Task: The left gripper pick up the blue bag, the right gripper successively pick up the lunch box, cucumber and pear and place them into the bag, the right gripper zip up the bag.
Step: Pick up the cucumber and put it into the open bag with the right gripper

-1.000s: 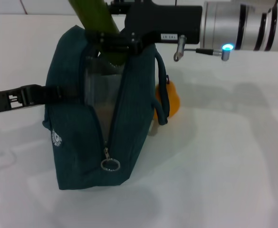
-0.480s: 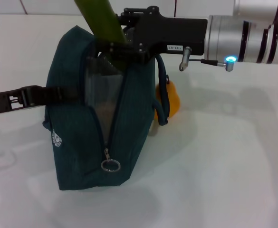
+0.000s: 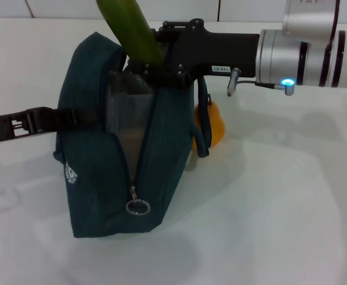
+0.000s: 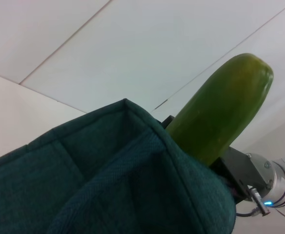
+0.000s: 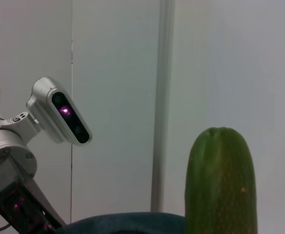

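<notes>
The right gripper holds the cucumber steeply tilted over the open mouth of the blue bag, its jaws closed on the lower part of the fruit at the bag's rim, while most of the cucumber's length rises clear above the opening. The bag stands upright on the white bench, unzipped, its ring pull hanging low on the near end and silver lining showing inside. The left gripper reaches in from the side and meets the bag's flank at a strap; whether its jaws are clamped there cannot be told. The pear waits on the bench just right of the bag, half hidden by a handle. The lunch box is not clearly visible.

The cucumber looks stiff, smooth and likely slippery, so a firm hold low on its length suits lowering it end-first. The bag is soft fabric that would sag without support, which is why its side needs steadying. The pear, rounded and probably easy to bruise, would want a gentle grip across its widest part.
</notes>
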`<state>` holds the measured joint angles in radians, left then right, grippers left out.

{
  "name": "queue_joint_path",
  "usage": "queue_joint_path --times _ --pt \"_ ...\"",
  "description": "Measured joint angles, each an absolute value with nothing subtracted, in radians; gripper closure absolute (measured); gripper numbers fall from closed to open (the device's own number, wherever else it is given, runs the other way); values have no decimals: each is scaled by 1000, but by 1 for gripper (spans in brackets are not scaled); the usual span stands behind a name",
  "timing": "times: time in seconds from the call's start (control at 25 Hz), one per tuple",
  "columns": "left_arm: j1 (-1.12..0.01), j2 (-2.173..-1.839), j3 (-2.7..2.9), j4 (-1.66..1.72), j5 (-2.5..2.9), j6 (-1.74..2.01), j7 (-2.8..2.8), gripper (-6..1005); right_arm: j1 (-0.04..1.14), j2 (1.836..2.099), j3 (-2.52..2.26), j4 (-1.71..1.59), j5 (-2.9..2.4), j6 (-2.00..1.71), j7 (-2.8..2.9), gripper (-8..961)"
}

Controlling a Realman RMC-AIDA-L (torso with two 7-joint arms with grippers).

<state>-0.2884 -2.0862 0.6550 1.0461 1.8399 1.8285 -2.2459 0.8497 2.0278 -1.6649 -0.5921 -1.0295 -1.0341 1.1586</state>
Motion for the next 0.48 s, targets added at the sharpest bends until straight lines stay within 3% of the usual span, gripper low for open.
queue_joint_path --times 0.4,0.48 --pt "-288 -2086 655 1046 1838 1827 -2246 959 851 2028 -1667 -592 -1030 -1033 1143 305" --pt "-288 -2086 655 1046 1838 1827 -2246 959 852 2027 -1667 -592 -1030 -1033 1143 269"
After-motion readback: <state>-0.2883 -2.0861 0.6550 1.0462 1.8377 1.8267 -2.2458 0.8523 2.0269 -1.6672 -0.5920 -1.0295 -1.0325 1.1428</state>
